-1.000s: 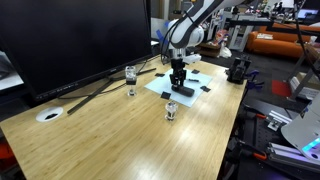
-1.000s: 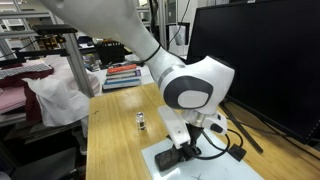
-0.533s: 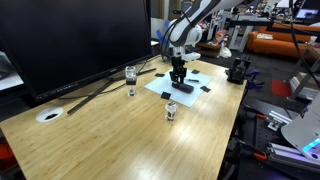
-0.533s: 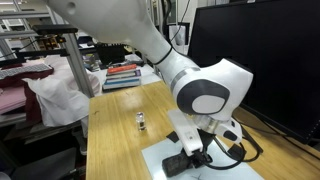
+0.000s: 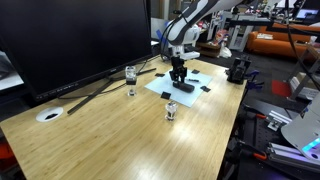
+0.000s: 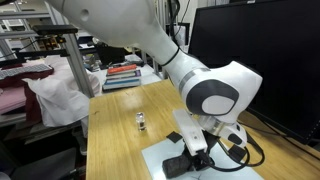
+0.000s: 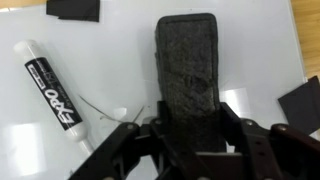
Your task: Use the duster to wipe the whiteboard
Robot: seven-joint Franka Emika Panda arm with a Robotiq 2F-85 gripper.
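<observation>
Jaws pinching duster (image 7: 188, 70) by its sides, held flat on whiteboard (image 7: 255, 50) | marker (image 7: 50, 82) lying near on same sheet | risk: sideways stroke knocks marker away, or drags the sheet, possibly unfastened, across counter (image 5: 120, 130), skewing duster in the grip

The light wooden table (image 5: 120, 140) carries a thin pale whiteboard sheet (image 5: 158, 86) directly beneath the gripper (image 5: 178, 82), 2 small clear glass jars (image 5: 171, 111) near it, and a white round disc (image 5: 49, 114) well apart from it.
</observation>
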